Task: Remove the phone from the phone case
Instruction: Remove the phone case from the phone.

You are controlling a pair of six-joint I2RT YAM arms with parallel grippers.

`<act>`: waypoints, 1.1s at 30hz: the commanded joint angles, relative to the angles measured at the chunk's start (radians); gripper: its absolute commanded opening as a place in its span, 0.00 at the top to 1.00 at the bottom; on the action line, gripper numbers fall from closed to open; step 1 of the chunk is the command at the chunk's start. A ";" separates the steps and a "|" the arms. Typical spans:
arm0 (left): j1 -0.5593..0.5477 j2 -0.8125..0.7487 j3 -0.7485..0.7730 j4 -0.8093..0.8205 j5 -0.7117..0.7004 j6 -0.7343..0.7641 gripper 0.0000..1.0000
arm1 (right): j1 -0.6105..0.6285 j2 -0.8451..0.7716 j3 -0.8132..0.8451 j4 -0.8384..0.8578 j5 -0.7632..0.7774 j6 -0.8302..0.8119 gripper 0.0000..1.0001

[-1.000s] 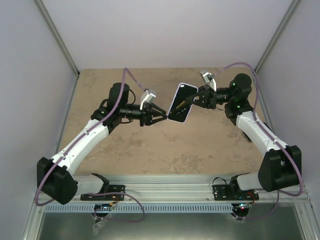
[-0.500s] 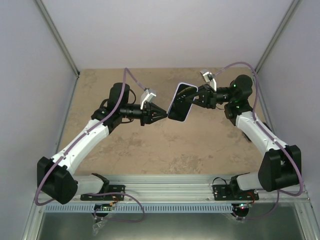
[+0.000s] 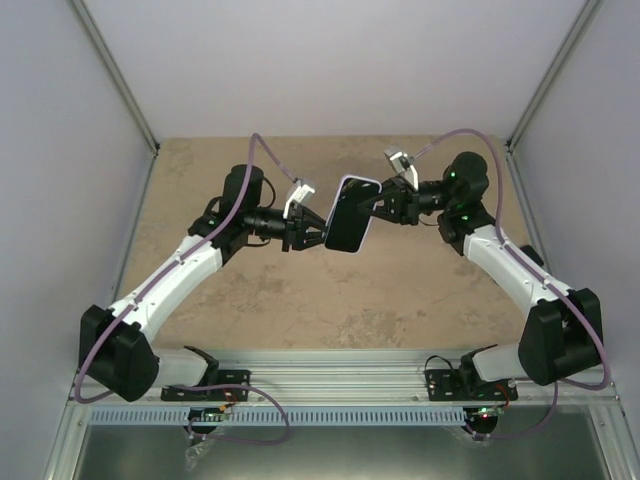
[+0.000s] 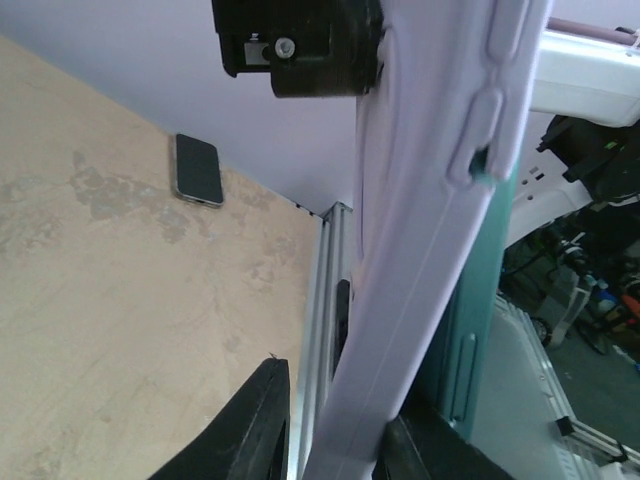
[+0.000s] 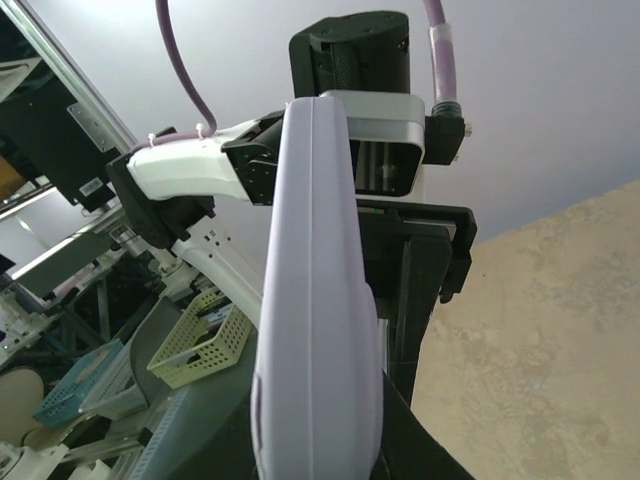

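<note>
Phone (image 3: 348,218) and case (image 5: 315,300) hang together in mid-air over the middle of the table (image 3: 400,300), tilted, screen facing up toward the top camera, between the two arms.

On the left, the left gripper (image 3: 316,238) meets the lower left edge of the case. Its wrist view shows one finger (image 4: 250,430) on each side of the lavender wall. A thin gap shows at the left finger, so I cannot tell whether the pinch is made or the jaws only straddle the edge. Beside the wall runs a teal strip with a side button, likely the phone's own flank showing at the case lip.

On the right, the right gripper (image 3: 378,207) has its jaws drawn together on the upper right end of the case and carries the weight.

Judged from this, the step in hand is the handover grip: one arm steadies the case while the other takes hold to peel. The phone is not yet out. The next move calls for a firm left pinch on the lip alone, then a pull away from the right arm to bend the lip off the phone's corner, slowly enough that the phone does not drop.

A second phone (image 4: 198,170) lies flat at the right edge of the table.
</note>
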 commanded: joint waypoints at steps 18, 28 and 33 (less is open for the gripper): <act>0.012 0.002 -0.045 0.348 0.006 -0.339 1.00 | 0.025 0.090 0.124 -0.408 0.032 -0.245 0.62; 0.037 0.019 -0.073 0.340 -0.102 -0.486 1.00 | -0.059 0.069 0.332 -0.810 0.435 -0.579 0.21; 0.055 0.058 -0.047 0.291 -0.170 -0.579 1.00 | -0.027 0.038 0.373 -0.908 0.673 -0.741 0.16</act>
